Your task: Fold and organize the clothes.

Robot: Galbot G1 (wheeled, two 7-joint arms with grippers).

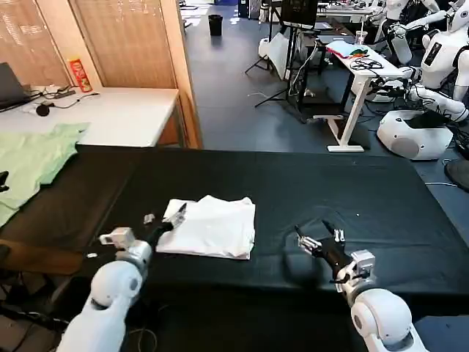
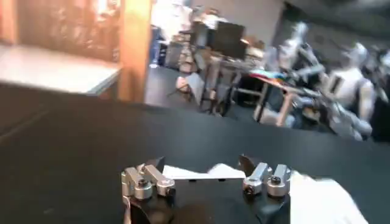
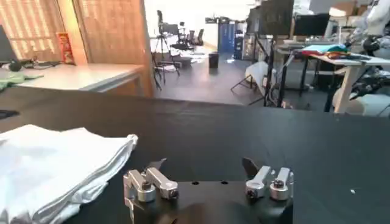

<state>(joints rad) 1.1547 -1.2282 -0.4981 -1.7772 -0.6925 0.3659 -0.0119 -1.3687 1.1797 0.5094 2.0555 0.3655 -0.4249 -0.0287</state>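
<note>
The white T-shirt [image 1: 211,226] lies folded into a compact rectangle on the black counter [image 1: 381,198], so the folding looks essentially finished; only tidying or final placement seems left. The left gripper [image 1: 174,217] sits at the shirt's left edge, fingers spread and holding nothing. The right gripper [image 1: 317,240] rests well to the shirt's right, fingers likewise apart and empty.

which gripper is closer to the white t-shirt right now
Left. The left gripper is open at the white T-shirt's left edge, about touching it. The right gripper is open over bare black table to the shirt's right, clearly apart.
</note>
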